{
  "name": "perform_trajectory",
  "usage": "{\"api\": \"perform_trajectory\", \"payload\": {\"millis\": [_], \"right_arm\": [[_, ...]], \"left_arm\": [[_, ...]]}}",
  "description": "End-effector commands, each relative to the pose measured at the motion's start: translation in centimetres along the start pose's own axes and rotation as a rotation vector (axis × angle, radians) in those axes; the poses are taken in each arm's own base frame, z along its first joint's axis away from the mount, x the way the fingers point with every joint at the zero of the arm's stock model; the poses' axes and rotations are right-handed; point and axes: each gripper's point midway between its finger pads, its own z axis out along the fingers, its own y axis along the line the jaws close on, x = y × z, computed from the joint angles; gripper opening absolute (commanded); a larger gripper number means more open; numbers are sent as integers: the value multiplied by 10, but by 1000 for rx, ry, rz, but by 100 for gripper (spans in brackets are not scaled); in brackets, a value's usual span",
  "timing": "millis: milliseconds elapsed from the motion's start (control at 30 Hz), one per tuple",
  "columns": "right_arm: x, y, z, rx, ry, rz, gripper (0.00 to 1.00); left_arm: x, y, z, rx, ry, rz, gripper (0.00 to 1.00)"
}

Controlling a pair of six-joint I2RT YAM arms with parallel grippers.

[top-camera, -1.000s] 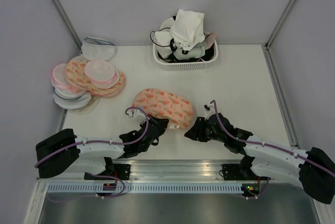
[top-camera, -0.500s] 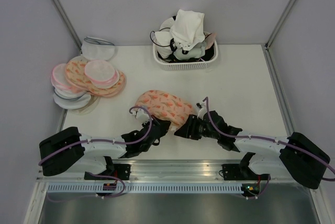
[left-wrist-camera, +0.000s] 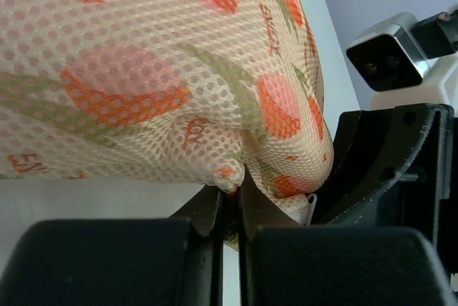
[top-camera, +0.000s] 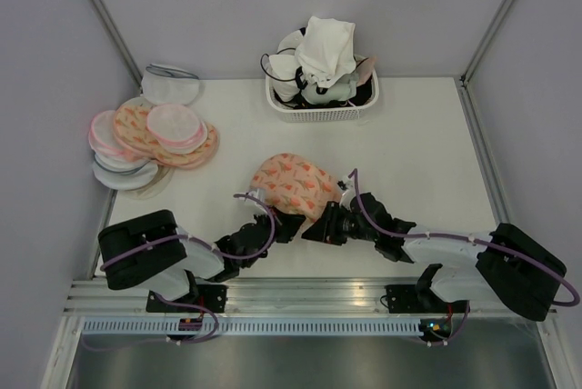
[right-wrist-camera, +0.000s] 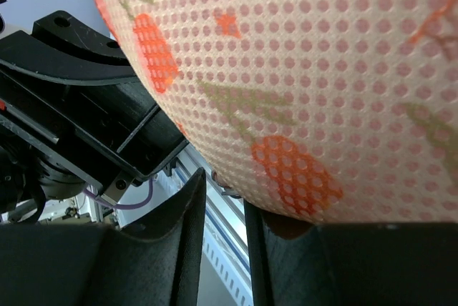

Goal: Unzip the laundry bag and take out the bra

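The laundry bag [top-camera: 296,184], peach mesh with orange leaf print, stands bunched up at the table's near middle. My left gripper [top-camera: 291,223] is at its near edge. In the left wrist view that gripper [left-wrist-camera: 232,193] is shut on a fold of the bag [left-wrist-camera: 143,70] at its lower rim. My right gripper [top-camera: 320,225] meets the same edge from the right. In the right wrist view its jaws [right-wrist-camera: 224,190] stand a little apart under the bag [right-wrist-camera: 322,70], with a small zip pull [right-wrist-camera: 230,193] hanging at the gap's top, not pinched. The bra is out of view.
A white basket [top-camera: 318,113] heaped with white and dark garments sits at the back. A pile of similar peach and pink pouches [top-camera: 150,139] lies at the left, with a white pouch [top-camera: 171,86] behind it. Enclosure walls stand on both sides.
The bag has been drawn right and bunched up higher. Both grippers have closed in on its near edge, the right one moving left under it. The right jaws narrowed.
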Motion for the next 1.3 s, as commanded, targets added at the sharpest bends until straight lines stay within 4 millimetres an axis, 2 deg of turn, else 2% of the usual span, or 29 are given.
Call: {"api": "perform_trajectory", "payload": {"millis": [0, 100, 200, 367, 467, 567, 667, 800, 967, 1033, 1267], "right_arm": [[-26, 27, -3, -68, -106, -47, 31], [-25, 19, -4, -29, -104, -51, 31], [-23, 17, -5, -17, -97, -60, 55], [-20, 9, -10, 33, -80, -68, 58], [-23, 4, -15, 53, -111, -72, 57], [-27, 6, -16, 58, -126, -74, 56], [-29, 9, -13, 49, -128, -76, 47], [-26, 9, -8, 36, -107, -78, 23], [-23, 8, -8, 26, -98, -80, 11], [-22, 9, -9, 22, -97, -83, 2], [-17, 8, -12, 15, -77, -95, 0]], "left_arm": [[-12, -43, -10, 193, -27, -2, 2], [-22, -52, -10, 206, -55, 7, 2], [-26, -60, -8, 210, -50, 34, 2], [-39, -34, -16, 122, -122, 34, 2], [-42, -39, -20, 137, -118, 47, 2], [-44, -52, -22, 185, -112, 34, 2], [-42, -53, -24, 202, -105, 24, 2], [-42, -54, -22, 196, -105, 7, 2], [-44, -48, -20, 170, -119, 0, 2], [-43, -41, -19, 136, -121, -1, 2], [-54, -27, -7, 33, -144, -41, 2]]}}
